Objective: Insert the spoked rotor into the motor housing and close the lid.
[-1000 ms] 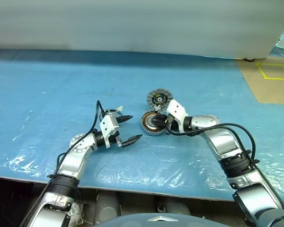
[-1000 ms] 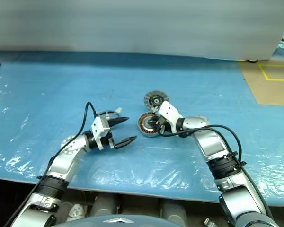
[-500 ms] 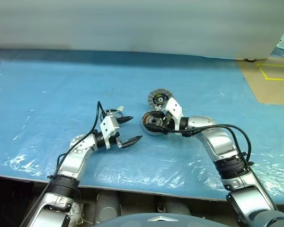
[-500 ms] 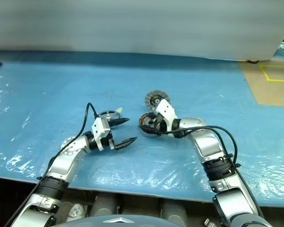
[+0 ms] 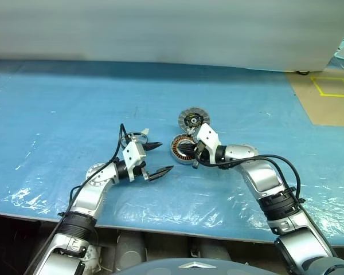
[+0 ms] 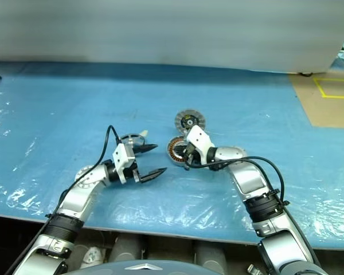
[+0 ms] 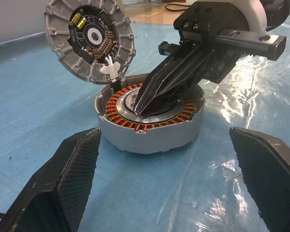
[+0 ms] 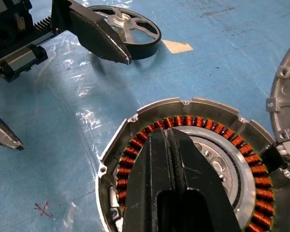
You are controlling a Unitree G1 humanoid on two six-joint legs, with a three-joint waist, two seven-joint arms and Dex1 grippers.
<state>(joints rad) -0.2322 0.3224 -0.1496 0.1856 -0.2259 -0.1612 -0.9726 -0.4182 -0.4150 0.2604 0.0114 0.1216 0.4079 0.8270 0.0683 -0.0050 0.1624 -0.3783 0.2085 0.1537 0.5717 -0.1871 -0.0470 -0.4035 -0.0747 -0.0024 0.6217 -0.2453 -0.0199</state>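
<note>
Right now the right hand (image 8: pixel 176 159) has its fingers pressed together with nothing between them, tips resting inside the housing (image 7: pixel 150 123) on the pale centre within the copper coils; judging by that pose, it is steadying or nudging the cup rather than gripping anything. Hinged up at the housing's far edge, the lid (image 7: pixel 89 38) stands open with its ribbed rim and black hub facing the cup, which leaves the opening free for the part not yet inserted. Across from it, the left hand (image 5: pixel 155 157) hangs level with its fingers spread wide and empty, aimed at the housing, probably waiting its turn. Beyond the left hand's far finger, the rotor (image 8: pixel 128 30) lies flat on the blue surface (image 5: pixel 57 114), just beside that finger and clearly apart from the housing, untouched by either hand.
</note>
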